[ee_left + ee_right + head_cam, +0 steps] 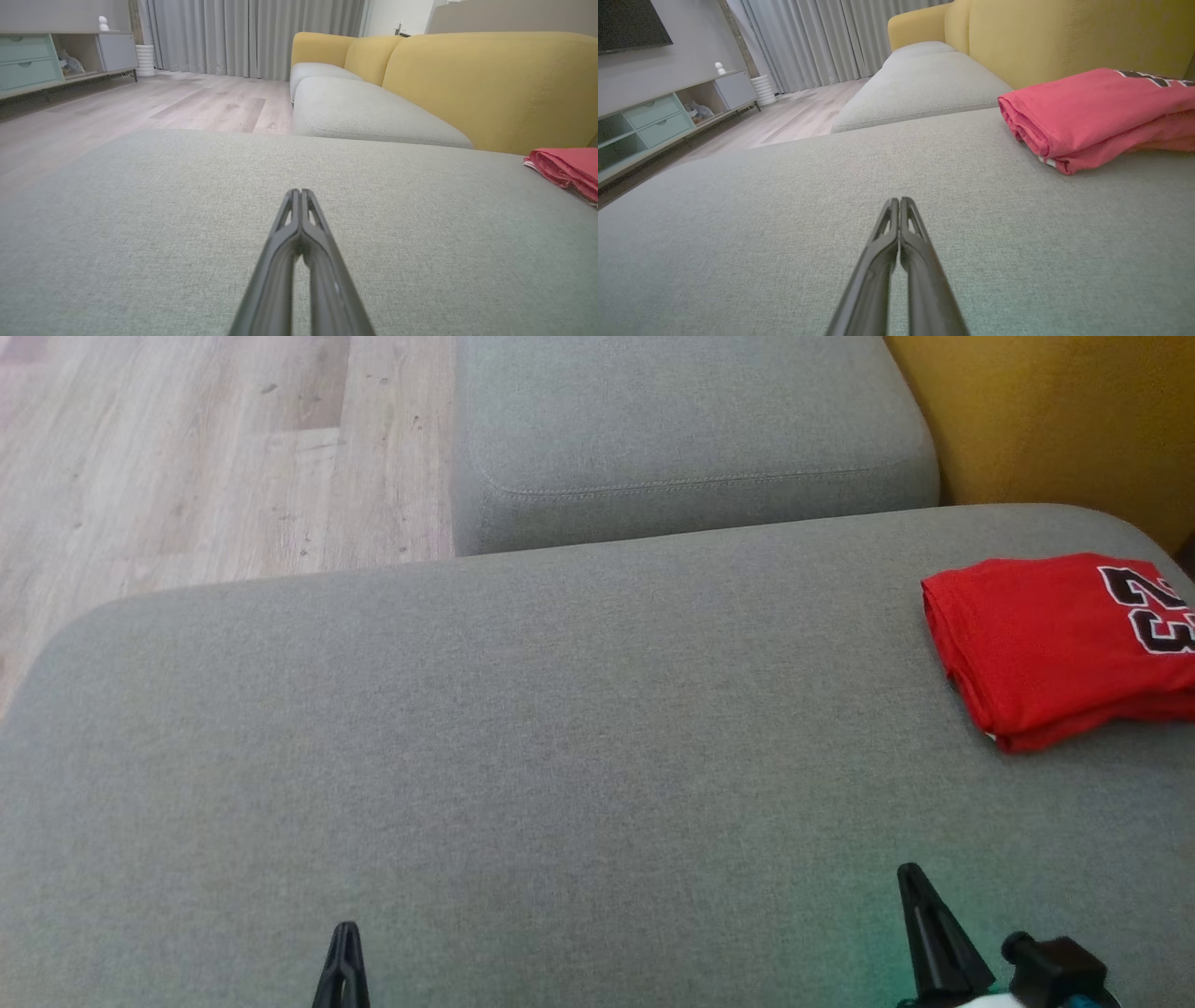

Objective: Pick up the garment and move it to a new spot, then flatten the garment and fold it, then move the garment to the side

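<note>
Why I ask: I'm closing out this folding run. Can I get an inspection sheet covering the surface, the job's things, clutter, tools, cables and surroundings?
Surface: grey sofa cushion, smooth and flat.
Job's things: red shirt, folded, lying at the cushion's right side with the number print facing up; neither tool touches it.
Clutter: nothing seen.
Grippers: left tool shut, holding nothing; right tool shut, holding nothing; both low over the cushion's near part.
Cables: nothing seen.
Surroundings: second cushion beyond; yellow backrest on the right; wood floor on the left; curtains and a low cabinet further off.
</note>
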Robot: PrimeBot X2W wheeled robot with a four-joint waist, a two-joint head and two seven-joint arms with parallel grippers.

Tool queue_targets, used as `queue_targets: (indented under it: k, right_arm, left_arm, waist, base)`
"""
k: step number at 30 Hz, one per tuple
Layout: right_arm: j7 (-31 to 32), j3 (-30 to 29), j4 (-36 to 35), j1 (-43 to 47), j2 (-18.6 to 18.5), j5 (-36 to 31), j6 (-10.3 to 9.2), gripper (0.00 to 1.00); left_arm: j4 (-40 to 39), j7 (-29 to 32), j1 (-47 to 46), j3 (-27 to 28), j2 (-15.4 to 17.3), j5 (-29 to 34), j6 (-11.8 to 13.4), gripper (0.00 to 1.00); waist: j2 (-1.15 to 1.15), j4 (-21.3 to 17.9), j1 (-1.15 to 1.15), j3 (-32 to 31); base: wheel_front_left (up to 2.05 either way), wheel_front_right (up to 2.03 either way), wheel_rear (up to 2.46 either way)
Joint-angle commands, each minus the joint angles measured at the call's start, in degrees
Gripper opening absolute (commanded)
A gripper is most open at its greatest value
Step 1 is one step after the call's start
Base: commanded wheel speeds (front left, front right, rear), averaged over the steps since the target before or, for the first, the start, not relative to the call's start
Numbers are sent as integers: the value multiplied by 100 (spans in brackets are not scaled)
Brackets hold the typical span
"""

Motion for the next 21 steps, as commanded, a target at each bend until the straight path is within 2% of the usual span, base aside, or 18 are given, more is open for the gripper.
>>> queue_targets:
  k: [1,21]
  right_arm:
    - [42,-33,-185,-245,-45,239,0,0]
    - [300,-141,-155,-516,-114,1721,-1,0]
  left_arm:
    - [-135,26,-200,68,29,-220,-46,0]
    - [108,291,-606,249,94,-1665,-305,0]
  waist:
    - [0,3,0,6]
    - [0,34,0,71]
  base:
    - [0,0,0]
    - [0,0,0]
